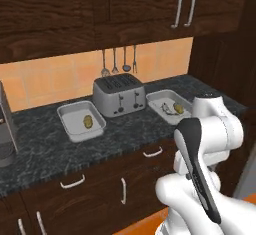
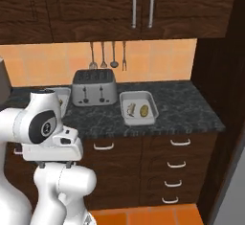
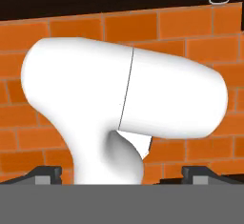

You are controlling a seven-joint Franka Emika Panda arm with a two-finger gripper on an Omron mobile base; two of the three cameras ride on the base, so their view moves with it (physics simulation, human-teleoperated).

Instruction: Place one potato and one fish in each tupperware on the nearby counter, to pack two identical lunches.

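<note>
Dark stone counter (image 1: 45, 144): left base view, a silver toaster (image 1: 119, 95) stands between two pale grey trays.
Left tray (image 1: 80, 120): one potato (image 1: 88, 121) lies inside.
Right tray (image 1: 169, 106): just right of the toaster, holding a second potato (image 1: 178, 108) with a thin fish (image 1: 165, 107) just left of it.
Coffee machine (image 1: 6, 129): at the left edge.
Right base view: the right tray (image 2: 139, 107) shows its potato (image 2: 144, 109) and fish (image 2: 131, 108) side by side; the left tray (image 2: 63, 94) is mostly hidden behind the arm; drawers (image 2: 174, 164) stack below the counter's right end.
Hand view: gripper (image 3: 121, 173) points at orange floor tiles, fingertips (image 3: 47, 173) spread wide, pinching nothing.
</note>
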